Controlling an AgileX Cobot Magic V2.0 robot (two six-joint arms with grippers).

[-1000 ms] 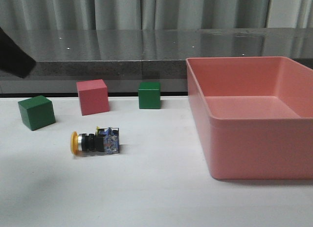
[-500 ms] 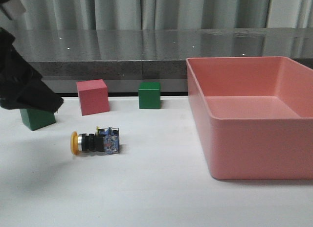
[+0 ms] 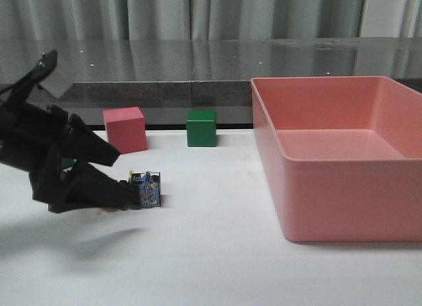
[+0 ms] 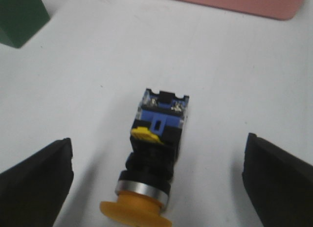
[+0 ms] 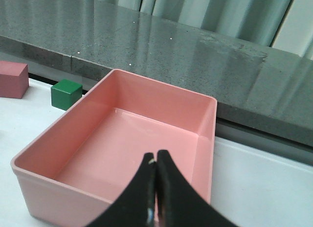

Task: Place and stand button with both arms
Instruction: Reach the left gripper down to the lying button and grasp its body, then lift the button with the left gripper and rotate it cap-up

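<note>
Yellow-capped, black-bodied button [image 4: 155,156], pink bin [image 3: 343,154], red cube [image 3: 125,129], green cube [image 3: 201,127]

Between your left gripper's [image 4: 156,188] matt black fingers [image 4: 34,180], the button [image 4: 156,158] shows a smooth yellow plastic cap, a bright metal collar and a blue plastic base. The table [image 4: 122,56] under it looks matt white. Beyond your right gripper [image 5: 155,197], the pink tray [image 5: 122,153] is smooth, faintly glossy plastic.
</note>
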